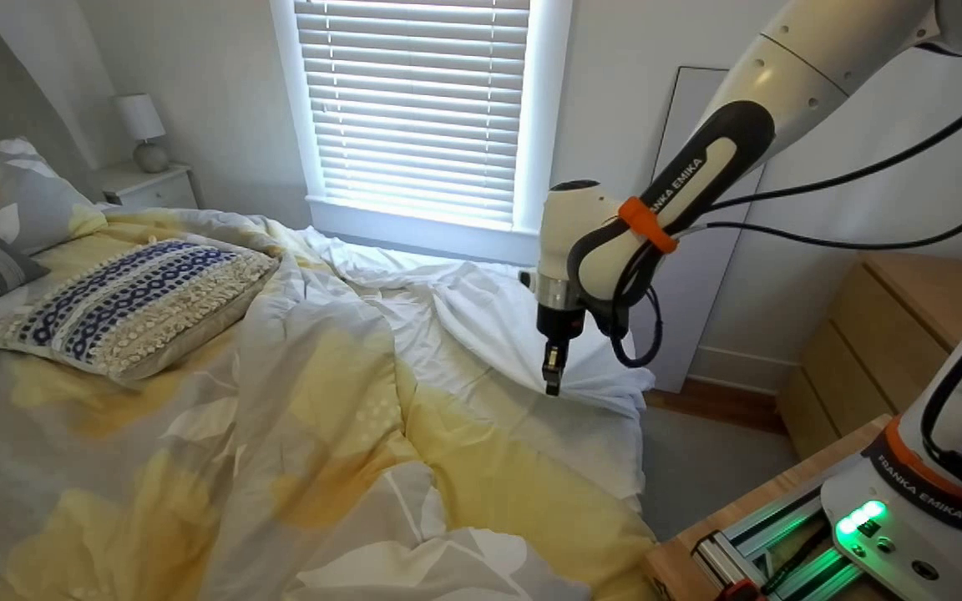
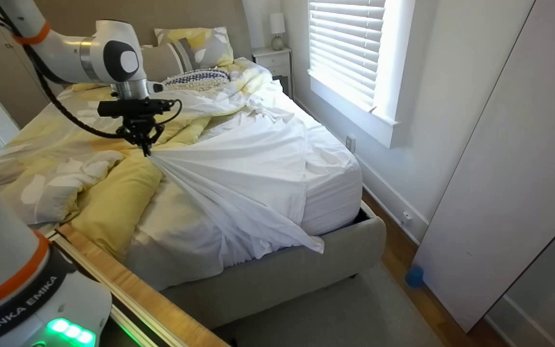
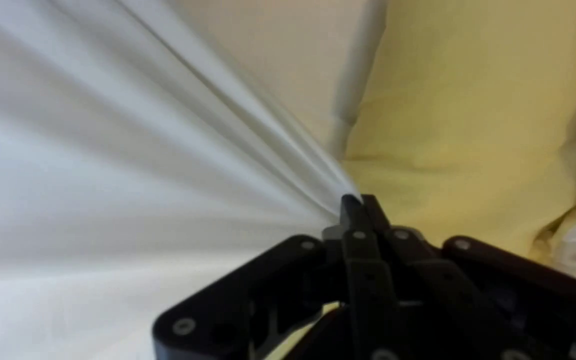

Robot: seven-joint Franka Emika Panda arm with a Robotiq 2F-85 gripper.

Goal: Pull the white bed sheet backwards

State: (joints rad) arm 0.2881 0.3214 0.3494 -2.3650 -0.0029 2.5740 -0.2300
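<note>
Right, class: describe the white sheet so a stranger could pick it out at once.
Find the bed by the window. Towards its foot, the gripper pinches the white sheet, which fans out in folds. Unlike the yellow floral comforter, it is plain and gathered to a point.

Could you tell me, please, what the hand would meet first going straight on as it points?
Holding the white bed sheet and pointing down, the hand would probably meet the yellow blanket first, though depth is unclear.
</note>
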